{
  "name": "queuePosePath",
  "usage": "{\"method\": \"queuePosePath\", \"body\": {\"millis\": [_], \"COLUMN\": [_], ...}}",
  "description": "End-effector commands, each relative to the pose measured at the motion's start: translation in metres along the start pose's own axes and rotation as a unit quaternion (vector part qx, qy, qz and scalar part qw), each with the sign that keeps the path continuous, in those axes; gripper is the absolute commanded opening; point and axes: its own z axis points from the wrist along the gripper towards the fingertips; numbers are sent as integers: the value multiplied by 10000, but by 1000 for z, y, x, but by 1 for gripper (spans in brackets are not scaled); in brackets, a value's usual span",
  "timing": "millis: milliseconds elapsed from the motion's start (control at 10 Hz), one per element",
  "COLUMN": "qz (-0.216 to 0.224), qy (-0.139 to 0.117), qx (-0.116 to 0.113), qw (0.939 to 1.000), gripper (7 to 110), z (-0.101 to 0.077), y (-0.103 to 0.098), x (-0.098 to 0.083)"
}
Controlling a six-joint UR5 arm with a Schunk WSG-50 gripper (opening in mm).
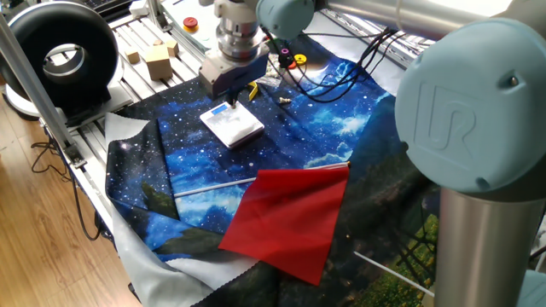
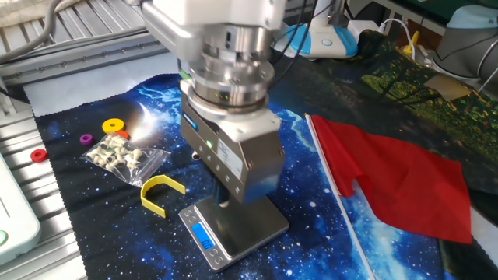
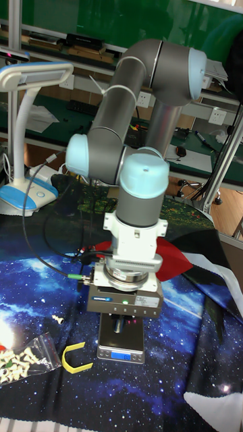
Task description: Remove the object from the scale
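Observation:
The scale (image 1: 239,129) is a white square slab on the starry cloth, with its blue panel (image 2: 201,236) at the near-left edge. Its plate (image 2: 250,225) shows nothing lying on it. My gripper (image 2: 225,202) hangs just above the plate, clear of it, and its fingers stand close together. In the tall fixed view the gripper (image 3: 120,327) pinches a tiny grey piece, the object (image 3: 120,328), above the scale (image 3: 108,352). The gripper body hides most of the object in the other views.
A yellow U-shaped piece (image 2: 159,194) and a clear bag of small parts (image 2: 124,155) lie left of the scale. A red cloth (image 2: 397,179) lies to its right. Wooden cubes (image 1: 158,60) sit on the rail table behind, and cables run close to the arm.

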Motion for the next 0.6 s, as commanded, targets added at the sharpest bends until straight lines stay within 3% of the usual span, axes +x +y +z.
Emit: {"method": "queuePosePath", "body": {"millis": [0, 500], "qz": [-139, -474], "qy": [11, -59], "qx": [-1, -81], "qw": [9999, 9988], "gripper": [7, 7], "z": [-6, 0], "y": [-32, -80], "x": [2, 18]}}
